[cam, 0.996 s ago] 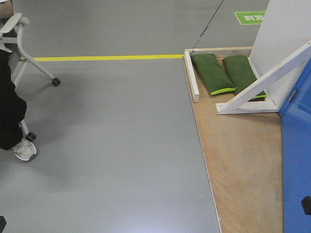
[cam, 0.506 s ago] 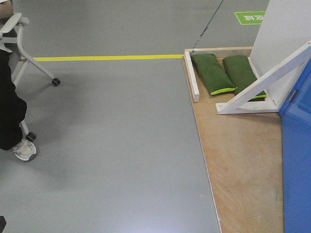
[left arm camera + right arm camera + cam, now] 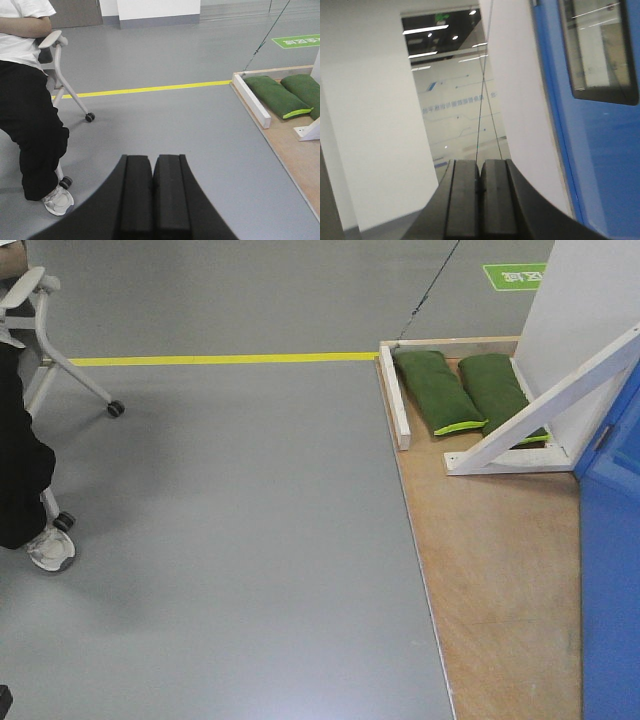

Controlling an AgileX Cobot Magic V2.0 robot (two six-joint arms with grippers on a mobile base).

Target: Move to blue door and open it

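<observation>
Beyond the grey floor (image 3: 220, 570), the blue door (image 3: 612, 580) stands at the far right; my left hand (image 3: 152, 195) and right hand (image 3: 480, 200) are pressed together, empty, so I should turn right and square up to it.

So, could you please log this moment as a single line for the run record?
stage: beside blue door | left gripper: shut, empty | right gripper: shut, empty, near door face | door contact: none visible
</observation>
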